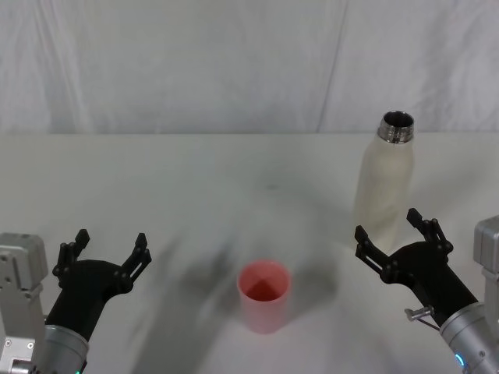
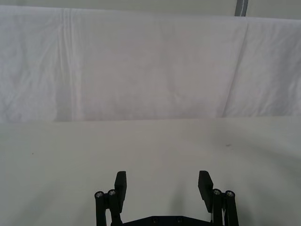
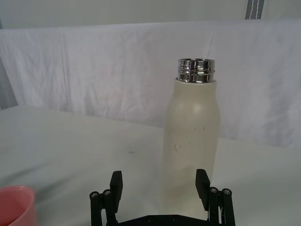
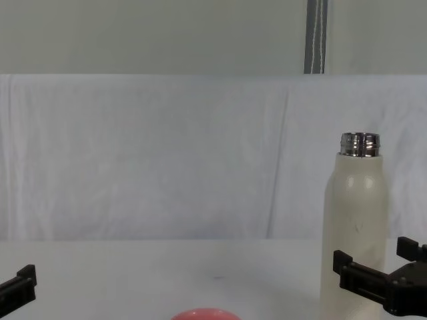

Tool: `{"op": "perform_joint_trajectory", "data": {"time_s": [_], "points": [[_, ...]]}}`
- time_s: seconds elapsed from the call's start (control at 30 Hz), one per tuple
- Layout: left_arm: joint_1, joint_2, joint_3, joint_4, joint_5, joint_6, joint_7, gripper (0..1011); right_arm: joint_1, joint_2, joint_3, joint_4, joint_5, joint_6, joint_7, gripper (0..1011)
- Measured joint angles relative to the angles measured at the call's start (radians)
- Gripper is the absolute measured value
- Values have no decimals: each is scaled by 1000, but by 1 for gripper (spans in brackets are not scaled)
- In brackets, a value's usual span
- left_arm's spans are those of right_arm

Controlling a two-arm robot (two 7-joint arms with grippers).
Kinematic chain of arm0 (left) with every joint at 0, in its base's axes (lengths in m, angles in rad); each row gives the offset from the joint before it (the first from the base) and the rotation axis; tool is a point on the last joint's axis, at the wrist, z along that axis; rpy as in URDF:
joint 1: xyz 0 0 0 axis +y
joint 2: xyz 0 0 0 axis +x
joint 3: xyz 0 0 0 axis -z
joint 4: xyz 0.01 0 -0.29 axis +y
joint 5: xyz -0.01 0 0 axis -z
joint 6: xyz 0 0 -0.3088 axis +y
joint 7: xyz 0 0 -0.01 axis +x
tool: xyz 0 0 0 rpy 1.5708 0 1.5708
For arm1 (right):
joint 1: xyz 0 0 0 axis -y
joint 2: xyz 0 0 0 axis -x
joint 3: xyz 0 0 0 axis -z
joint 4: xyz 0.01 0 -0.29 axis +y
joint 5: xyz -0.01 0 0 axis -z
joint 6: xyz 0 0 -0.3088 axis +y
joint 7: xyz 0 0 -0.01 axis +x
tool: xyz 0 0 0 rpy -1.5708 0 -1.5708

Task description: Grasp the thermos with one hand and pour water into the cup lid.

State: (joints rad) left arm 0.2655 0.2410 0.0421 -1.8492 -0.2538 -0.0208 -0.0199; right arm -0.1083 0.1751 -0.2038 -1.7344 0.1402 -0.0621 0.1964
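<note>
Fingers of the right end effector spread apart, empty, just in front of the thermos, not touching it. In the right wrist view the same end effector frames the lower body of the thermos between its two black fingers, with a gap on the left side only. Left end effector also apart and empty, low at the near left of the table, well away from both things.

Thermos upright at the right side of the table: cream-white body, faint dark specks, rounded shoulders, shiny threaded steel neck, mouth uncovered. Cup lid upright near the front middle, between the two arms: small, pink-red, round rim, hollow side up.

Table covered in white cloth; a creased white cloth hangs behind it.

Head view gives the inside of the cup lid. Chest view has just the top of its rim at the lower edge, and the thermos side-on with the right end effector at its base. Left wrist view: left end effector over bare cloth.
</note>
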Motion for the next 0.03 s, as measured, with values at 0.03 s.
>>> {"op": "perform_joint_trajectory", "data": {"time_s": [0.03], "points": [[0,0,0,0,0,0,0,1001,0,0,0,0,0,0,0,1001]]}}
